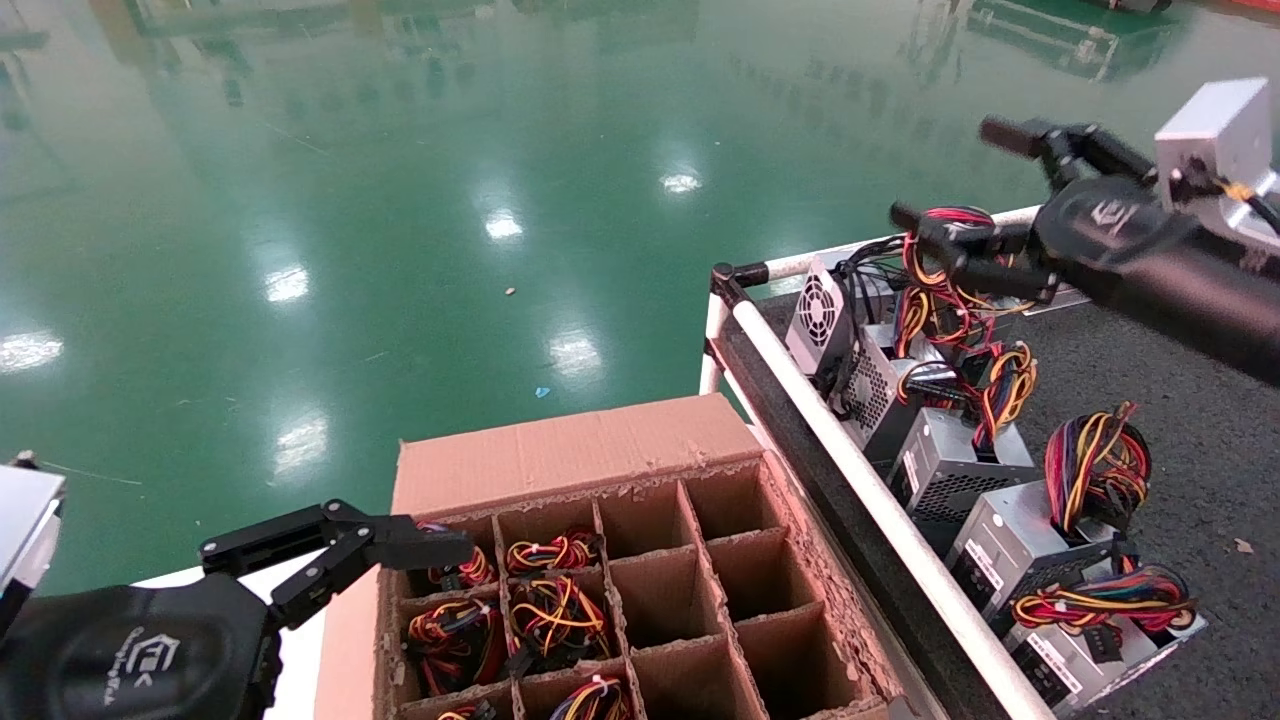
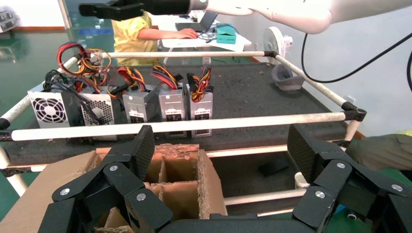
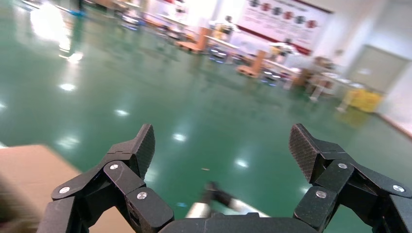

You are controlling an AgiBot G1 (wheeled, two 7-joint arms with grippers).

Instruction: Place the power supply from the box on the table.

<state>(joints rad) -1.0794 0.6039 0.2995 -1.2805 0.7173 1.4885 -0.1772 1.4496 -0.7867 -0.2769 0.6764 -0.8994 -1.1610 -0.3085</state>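
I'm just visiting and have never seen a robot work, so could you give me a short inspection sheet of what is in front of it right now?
Surface: dark grey felt-topped table edged by white pipe rails.
Job's things: large brown cardboard box with divider cells, several holding wire bundles, others bare; small silver-grey metal power supply with loose red, yellow and black wires rests on the table, at the far end of the row.
Clutter: four more silver units lined up beside it.
Grippers: left gripper open, empty, over the box's far-left corner; right gripper open, empty, above the loose wires.
Cables: coloured wire bundles on every unit.
Surroundings: glossy green floor; seated person in yellow.
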